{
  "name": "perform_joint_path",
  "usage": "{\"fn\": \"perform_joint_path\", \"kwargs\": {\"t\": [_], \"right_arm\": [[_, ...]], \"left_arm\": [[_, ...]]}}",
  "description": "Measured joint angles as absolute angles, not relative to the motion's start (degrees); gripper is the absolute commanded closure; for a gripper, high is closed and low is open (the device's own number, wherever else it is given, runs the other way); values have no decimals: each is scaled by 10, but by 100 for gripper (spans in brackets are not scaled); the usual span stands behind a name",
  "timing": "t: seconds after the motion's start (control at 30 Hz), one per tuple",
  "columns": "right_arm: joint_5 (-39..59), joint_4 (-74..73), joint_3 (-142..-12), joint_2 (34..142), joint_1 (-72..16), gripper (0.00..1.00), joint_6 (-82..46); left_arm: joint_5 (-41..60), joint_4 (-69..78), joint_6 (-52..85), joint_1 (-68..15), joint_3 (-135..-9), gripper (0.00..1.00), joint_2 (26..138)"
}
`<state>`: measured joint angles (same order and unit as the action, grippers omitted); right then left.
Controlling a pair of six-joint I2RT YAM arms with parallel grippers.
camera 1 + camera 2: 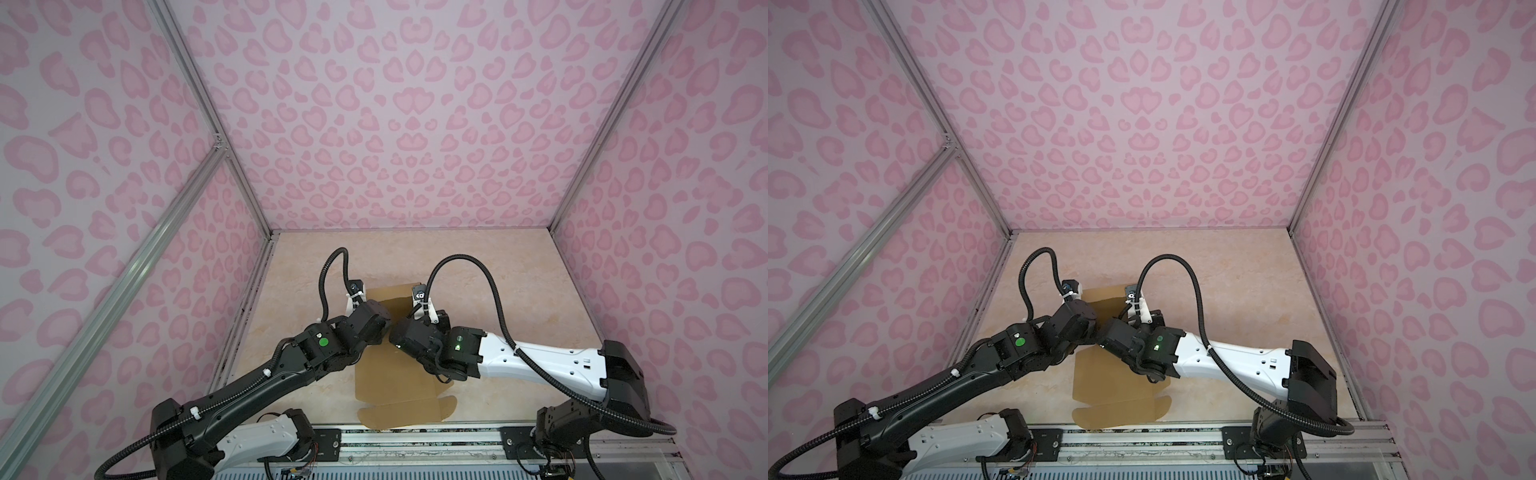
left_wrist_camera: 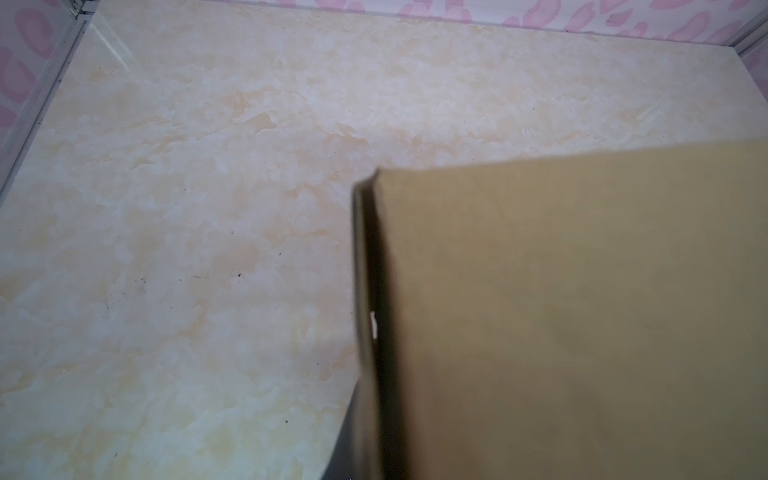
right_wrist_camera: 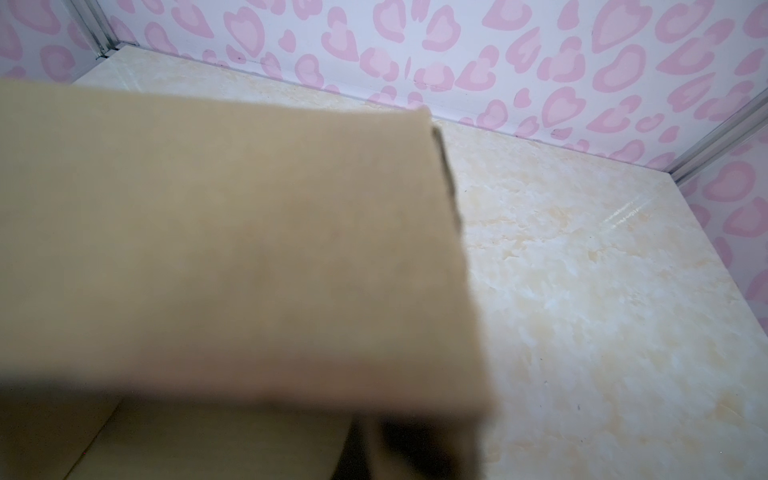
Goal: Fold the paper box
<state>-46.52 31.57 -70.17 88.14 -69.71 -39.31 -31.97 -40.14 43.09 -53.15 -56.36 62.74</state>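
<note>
The paper box [image 1: 388, 380] is a brown cardboard sheet on the marble table, its near panel flat with a rounded flap [image 1: 401, 413] at the front edge. Its far part [image 1: 390, 296] stands up between the two wrists in both top views [image 1: 1106, 301]. The left arm's wrist [image 1: 368, 320] and the right arm's wrist [image 1: 415, 334] meet over the box's middle, and their bodies hide both sets of fingers. In the left wrist view a raised cardboard panel [image 2: 582, 311] fills much of the frame's right half close up, with a side wall's edge [image 2: 363, 291] beside it. The right wrist view shows the same kind of panel [image 3: 228, 249].
Pink heart-patterned walls with aluminium posts [image 1: 245, 199] close in three sides. A metal rail [image 1: 419, 436] carrying both arm bases runs along the near edge. Bare marble table [image 1: 511, 291] lies to the right, left and behind the box.
</note>
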Motion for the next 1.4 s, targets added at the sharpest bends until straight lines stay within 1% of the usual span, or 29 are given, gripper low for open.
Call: {"fn": "perform_joint_path", "kwargs": {"t": [0.5, 0.83, 1.03, 1.17, 1.4], "right_arm": [[-481, 338, -717, 901, -697, 100, -416], [-470, 342, -718, 900, -685, 100, -432], [-484, 408, -769, 941, -682, 100, -487], [-499, 445, -783, 948, -684, 100, -523], [-489, 426, -760, 932, -684, 100, -531]], "left_arm": [[-340, -402, 444, -544, -563, 97, 635], [-339, -401, 445, -545, -563, 97, 635], [-335, -401, 449, -543, -567, 97, 638], [-328, -390, 449, -543, -571, 97, 639], [-328, -393, 449, -545, -571, 97, 640]]}}
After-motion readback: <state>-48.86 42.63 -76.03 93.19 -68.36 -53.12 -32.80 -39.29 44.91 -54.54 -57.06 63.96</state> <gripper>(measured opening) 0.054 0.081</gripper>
